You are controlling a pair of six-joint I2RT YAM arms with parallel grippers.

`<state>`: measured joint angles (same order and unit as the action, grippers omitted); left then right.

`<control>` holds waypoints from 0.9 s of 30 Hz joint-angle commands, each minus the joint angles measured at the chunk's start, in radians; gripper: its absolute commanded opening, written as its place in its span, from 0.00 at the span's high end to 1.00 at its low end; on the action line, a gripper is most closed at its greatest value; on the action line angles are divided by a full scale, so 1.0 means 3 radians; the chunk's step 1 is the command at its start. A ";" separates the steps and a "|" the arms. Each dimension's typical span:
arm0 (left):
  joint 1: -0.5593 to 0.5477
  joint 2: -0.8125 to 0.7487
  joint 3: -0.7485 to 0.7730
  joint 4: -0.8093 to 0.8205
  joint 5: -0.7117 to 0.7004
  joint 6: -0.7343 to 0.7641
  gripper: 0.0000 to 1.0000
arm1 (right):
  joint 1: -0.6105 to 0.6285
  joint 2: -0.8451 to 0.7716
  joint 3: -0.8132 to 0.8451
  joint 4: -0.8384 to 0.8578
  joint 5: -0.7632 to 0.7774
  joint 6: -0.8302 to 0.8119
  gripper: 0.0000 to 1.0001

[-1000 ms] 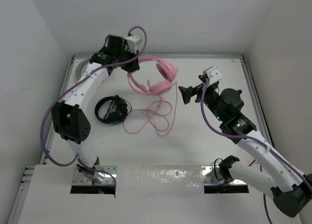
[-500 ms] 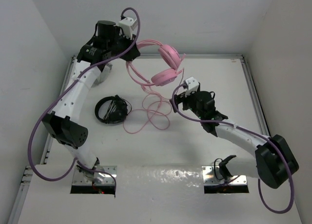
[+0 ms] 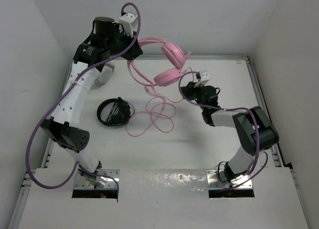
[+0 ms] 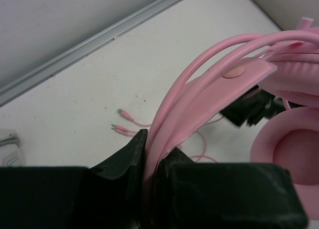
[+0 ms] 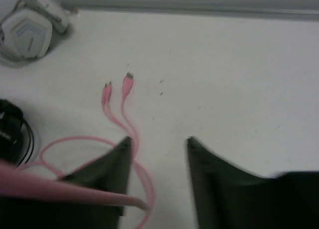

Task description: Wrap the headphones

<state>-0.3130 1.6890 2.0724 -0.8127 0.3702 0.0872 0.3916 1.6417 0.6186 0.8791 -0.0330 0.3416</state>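
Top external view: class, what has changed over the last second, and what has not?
The left pincer, still clamped on the headband, raised the headphones toward the far wall. The right pincer swung in from the right to beside the lower earcup, its jaws narrowing but still apart. The black headphones stayed put.

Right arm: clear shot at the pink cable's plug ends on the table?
Likely no: the right gripper is closing above the table by the lower earcup, with pink cable between it and the plug ends.

Black headphones (image 3: 114,112) centre-left; white-grey headphones (image 5: 30,29) far-left corner.
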 commanded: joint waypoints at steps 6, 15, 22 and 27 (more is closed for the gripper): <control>0.0005 -0.0230 -0.0291 0.0142 0.0121 0.0210 1.00 | -0.0589 -0.0118 0.0076 0.0997 -0.0437 0.0551 1.00; -0.0087 -0.0205 -0.0705 -0.0047 0.0395 0.0819 1.00 | -0.0594 -0.0738 0.0775 -0.0541 -0.0468 -0.0550 1.00; -0.0112 -0.0343 -0.0716 -0.0134 0.1010 0.0783 1.00 | -0.0610 -0.0227 0.1522 -0.1105 -0.0570 -0.0750 1.00; -0.0199 -0.0394 -0.0813 -0.0160 0.1154 0.0773 1.00 | -0.0615 0.0172 0.1972 -0.1217 -0.0999 -0.0566 1.00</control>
<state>-0.3389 1.6421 1.8359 -0.8738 0.5880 0.3237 0.2127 1.6478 1.1099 0.5430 -0.2516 0.1547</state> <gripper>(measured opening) 0.104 0.011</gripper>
